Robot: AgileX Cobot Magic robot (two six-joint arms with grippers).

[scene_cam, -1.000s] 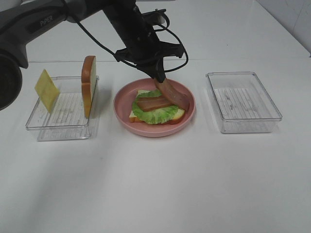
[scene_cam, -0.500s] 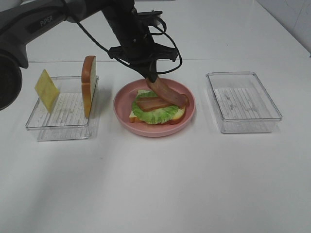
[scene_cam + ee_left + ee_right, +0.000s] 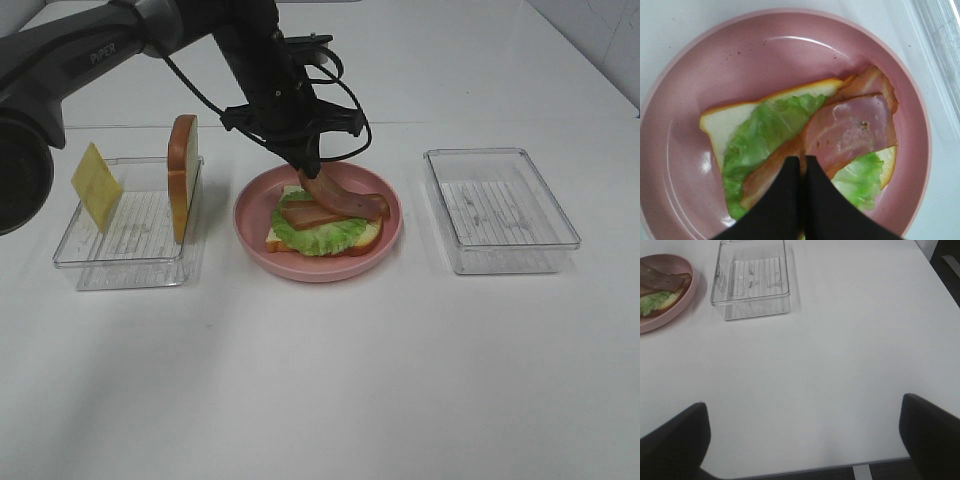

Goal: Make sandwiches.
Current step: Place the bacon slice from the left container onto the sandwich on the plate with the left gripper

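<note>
On the plate (image 3: 250, 236), bread (image 3: 722, 125) and lettuce (image 3: 765, 132) are being covered; the bacon strip (image 3: 850, 130) is being pinched endwise by the left gripper (image 3: 802, 161), long axis slanting away across the lettuce. Right gripper (image 3: 802, 437) is being held wide, far off.

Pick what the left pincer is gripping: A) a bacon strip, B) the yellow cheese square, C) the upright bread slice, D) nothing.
A: the left pincer is shut on the end of a bacon strip draped over the lettuce on the plate; the cheese square and upright bread slice stand in the left tray.
</note>
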